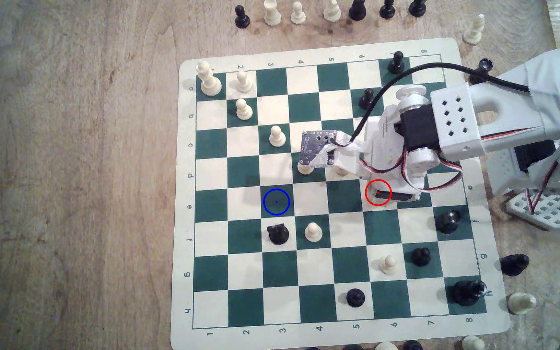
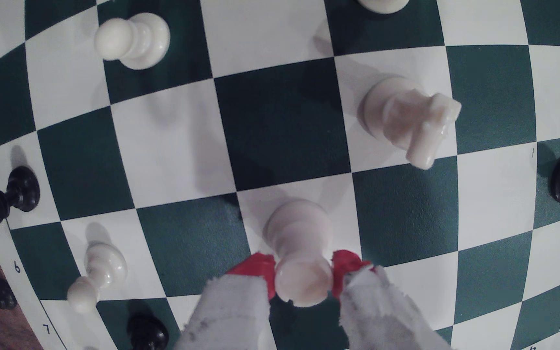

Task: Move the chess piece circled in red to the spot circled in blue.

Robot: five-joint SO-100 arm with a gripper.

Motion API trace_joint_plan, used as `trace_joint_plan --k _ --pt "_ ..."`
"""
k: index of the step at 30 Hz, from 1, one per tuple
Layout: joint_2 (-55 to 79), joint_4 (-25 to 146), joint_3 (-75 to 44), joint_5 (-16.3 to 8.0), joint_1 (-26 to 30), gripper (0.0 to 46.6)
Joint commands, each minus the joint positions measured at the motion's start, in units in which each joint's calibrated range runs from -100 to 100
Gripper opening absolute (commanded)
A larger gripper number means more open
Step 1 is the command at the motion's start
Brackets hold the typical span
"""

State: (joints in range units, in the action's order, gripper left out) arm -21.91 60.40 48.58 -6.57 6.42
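You are looking at the gripper (image 2: 304, 279) closing its red-tipped fingers (image 2: 255, 269) on the cream rook (image 2: 300, 242), one pad pressing each side of the flat, rimmed top. The rook is sitting on a cream square, the one under the red ring (image 1: 366, 192), where the arm is covering it in the exterior view. It is probably still resting on the board, though the wrist view is too steep to be sure. The knight (image 2: 406, 117) is standing on a square diagonally next to the rook. The blue-ringed square (image 1: 276, 202) is lying well apart from the rook, along the same row toward the exterior view's left.

You are handling a light, rigid, glossy piece, so it is likely to slip. Gripping just under the rim, on the straight stem, is probably safer than gripping the top's edge.
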Motion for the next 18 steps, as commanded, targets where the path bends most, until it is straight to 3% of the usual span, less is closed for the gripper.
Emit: trace_joint_plan --k 1,10,18 --pt "-1.0 0.5 -4.3 0.2 0.3 2.6" --pt "-5.4 7.9 -11.0 0.1 1.2 1.2" --pt "5.8 14.7 -32.2 0.5 2.9 0.4"
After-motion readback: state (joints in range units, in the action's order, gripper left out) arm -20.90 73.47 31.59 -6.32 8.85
